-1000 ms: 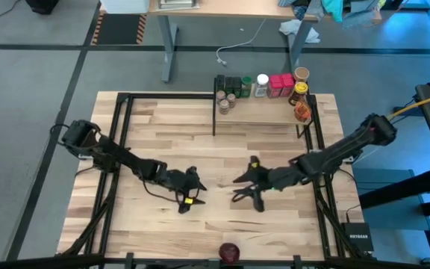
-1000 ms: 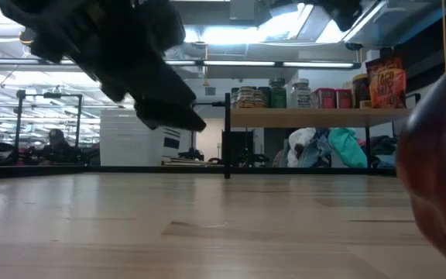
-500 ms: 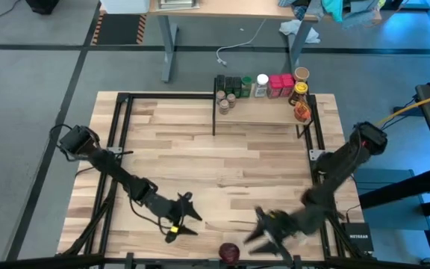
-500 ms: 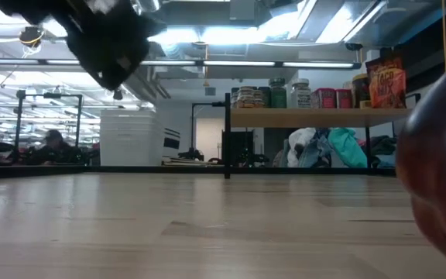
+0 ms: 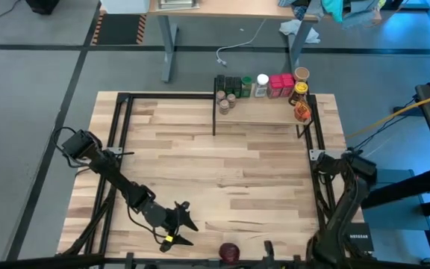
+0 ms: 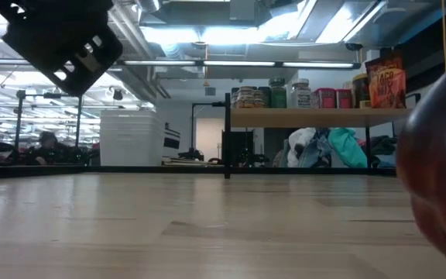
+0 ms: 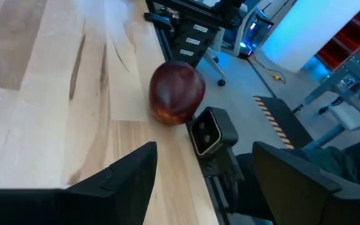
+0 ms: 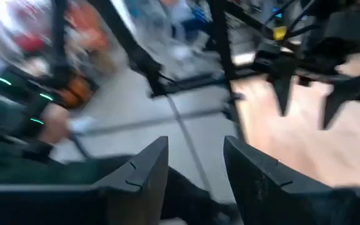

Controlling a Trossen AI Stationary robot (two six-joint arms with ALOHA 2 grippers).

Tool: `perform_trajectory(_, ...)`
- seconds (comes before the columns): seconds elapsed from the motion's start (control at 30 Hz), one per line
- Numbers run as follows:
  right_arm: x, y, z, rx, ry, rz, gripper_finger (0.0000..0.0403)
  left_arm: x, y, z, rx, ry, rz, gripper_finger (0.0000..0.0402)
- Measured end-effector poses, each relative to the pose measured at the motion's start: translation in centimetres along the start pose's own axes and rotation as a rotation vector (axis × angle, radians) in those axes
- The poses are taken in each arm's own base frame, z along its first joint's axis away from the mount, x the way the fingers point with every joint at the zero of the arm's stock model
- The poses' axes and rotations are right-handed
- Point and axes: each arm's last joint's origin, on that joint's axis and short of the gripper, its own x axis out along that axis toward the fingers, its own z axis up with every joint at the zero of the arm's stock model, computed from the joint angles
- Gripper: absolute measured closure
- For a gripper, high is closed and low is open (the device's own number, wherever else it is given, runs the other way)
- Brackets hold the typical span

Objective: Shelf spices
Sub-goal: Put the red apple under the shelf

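Note:
The spices (image 5: 263, 85) stand in a row on the shelf (image 5: 263, 110), a light-wood board on black posts at the table's far right. In the low view the spices (image 6: 308, 96) line the shelf's (image 6: 316, 117) top. My left gripper (image 5: 179, 226) hovers open near the table's near edge, far from the shelf, with nothing between its fingers (image 7: 130, 181). My right arm (image 5: 346, 194) reaches past the near right edge. Its gripper (image 8: 195, 181) shows in its own blurred wrist view, fingers apart and empty.
A dark red round thing (image 7: 177, 92) lies at the near edge beside a small camera (image 7: 211, 131), just ahead of my left gripper; it also shows as (image 5: 230, 252). Bare planks lie between the arms and the shelf. Black frame rails (image 5: 122, 149) run along the table's sides.
My right gripper has swung fast from the middle of the table toward the near right edge and partly out of the high view. My left gripper has gone toward the near edge and a little left, turning toward the dark red round thing. The spices have kept still.

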Motion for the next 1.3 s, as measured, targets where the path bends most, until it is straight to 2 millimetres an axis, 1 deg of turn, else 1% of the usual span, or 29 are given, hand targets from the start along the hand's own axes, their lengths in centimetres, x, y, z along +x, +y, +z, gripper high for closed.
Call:
perform_trajectory(0.1, 0.8, 1.6, 1.0, -0.067, 0.102, -0.143, 0.0242, 0.0, 0.0, 0.0, -0.001, -0.003, 0.0, 0.0147)
perform_trajectory(0.2, 1.7, 1.9, 0.3, -0.079, 0.231, -0.248, 0.0242, 0.0, 0.0, 0.0, 0.001, -0.005, 0.006, 0.0147)
perform_trajectory(0.27, 2.2, 1.7, -0.9, -0.077, 0.316, -0.285, 0.0242, 0.0, 0.0, 0.0, 0.001, -0.007, 0.009, 0.0147)
perform_trajectory(0.43, 3.7, 0.3, -4.5, -0.074, 0.475, -0.363, 0.0242, 0.0, 0.1, 0.0, 0.013, -0.001, 0.014, 0.0147)
perform_trajectory(0.6, 5.8, -1.5, -7.6, -0.202, 0.563, -0.417, 0.0242, 0.0, 0.1, 0.0, 0.022, -0.001, 0.015, 0.0147)
perform_trajectory(0.73, 7.1, -2.6, -9.0, -0.313, 0.595, -0.436, 0.0242, 0.0, 0.2, 0.0, 0.023, 0.002, 0.017, 0.0147)
perform_trajectory(0.83, 7.9, -3.4, -9.4, -0.356, 0.601, -0.456, 0.0242, 0.0, 0.1, 0.0, 0.023, 0.001, 0.017, 0.0147)
perform_trajectory(0.93, 8.7, -4.2, -9.3, -0.383, 0.569, -0.498, 0.0242, 0.0, 0.1, 0.0, 0.023, 0.001, 0.018, 0.0147)
perform_trajectory(1.1, 10.5, -6.4, -8.0, -0.418, 0.539, -0.569, 0.0242, 0.0, 0.2, -0.3, 0.012, 0.016, 0.04, 0.0147)
perform_trajectory(1.3, 12.6, -9.2, -6.5, -0.37, 0.558, -0.625, 0.0242, -0.2, 0.2, -1.2, -0.014, 0.073, 0.088, 0.0147)
